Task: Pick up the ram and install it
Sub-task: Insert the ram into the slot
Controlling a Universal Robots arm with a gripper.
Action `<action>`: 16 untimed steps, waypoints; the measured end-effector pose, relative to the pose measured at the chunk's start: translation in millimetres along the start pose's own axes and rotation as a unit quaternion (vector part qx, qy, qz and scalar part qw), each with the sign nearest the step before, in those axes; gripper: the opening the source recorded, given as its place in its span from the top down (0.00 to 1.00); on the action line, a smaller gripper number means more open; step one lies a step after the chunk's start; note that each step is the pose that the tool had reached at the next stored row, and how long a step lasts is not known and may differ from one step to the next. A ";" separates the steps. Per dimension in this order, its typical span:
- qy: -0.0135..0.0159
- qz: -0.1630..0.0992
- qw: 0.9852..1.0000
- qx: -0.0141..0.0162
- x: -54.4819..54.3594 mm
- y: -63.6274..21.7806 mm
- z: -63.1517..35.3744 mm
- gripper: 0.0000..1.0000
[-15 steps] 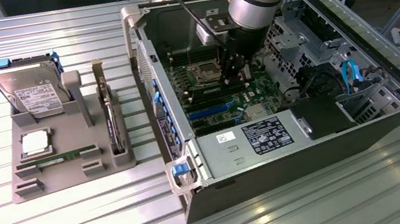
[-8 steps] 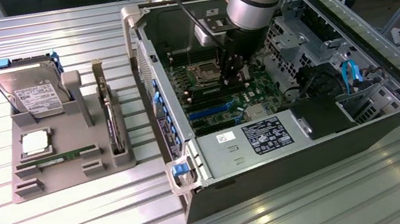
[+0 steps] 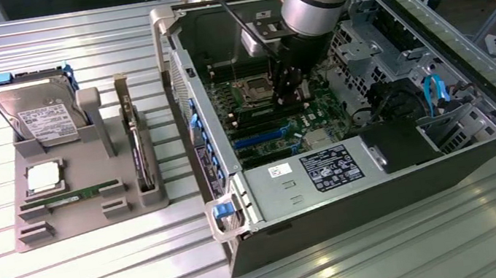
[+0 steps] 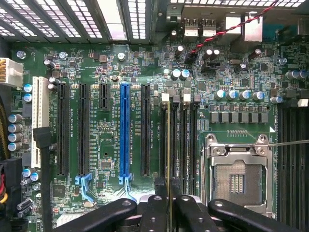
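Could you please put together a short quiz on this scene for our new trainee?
1. True or false: the gripper is shut on a ram, held edge-on above the motherboard.
2. How many spare ram sticks lie in the grey tray?
3. What stands in the tray's blue-railed holder? A) hard drive B) fan C) battery
Key: 1 true; 2 one; 3 A.

Open computer case (image 3: 280, 187), hard drive (image 3: 40, 111), processor chip (image 3: 44, 177)
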State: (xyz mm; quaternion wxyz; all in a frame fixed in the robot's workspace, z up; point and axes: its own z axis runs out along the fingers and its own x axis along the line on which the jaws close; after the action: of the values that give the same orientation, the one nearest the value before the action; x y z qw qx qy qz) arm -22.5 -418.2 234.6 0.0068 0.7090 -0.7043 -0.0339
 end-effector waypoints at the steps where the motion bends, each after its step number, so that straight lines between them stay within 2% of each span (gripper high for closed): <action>1: 0.003 0.000 1.000 0.000 0.0 0.0 0.0 0.87; 4: 0.012 0.001 1.000 0.000 0.0 0.0 0.0 0.87; 6: 0.011 0.001 1.000 0.000 0.0 0.0 0.1 0.87; 9: 0.008 0.001 1.000 0.000 -0.7 0.0 0.6 0.87; 16: 0.008 0.000 1.000 0.000 -0.6 0.0 1.0 0.87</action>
State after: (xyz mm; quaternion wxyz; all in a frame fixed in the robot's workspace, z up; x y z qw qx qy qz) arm -22.5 -417.6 233.6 0.0122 0.7090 -0.7046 -0.0285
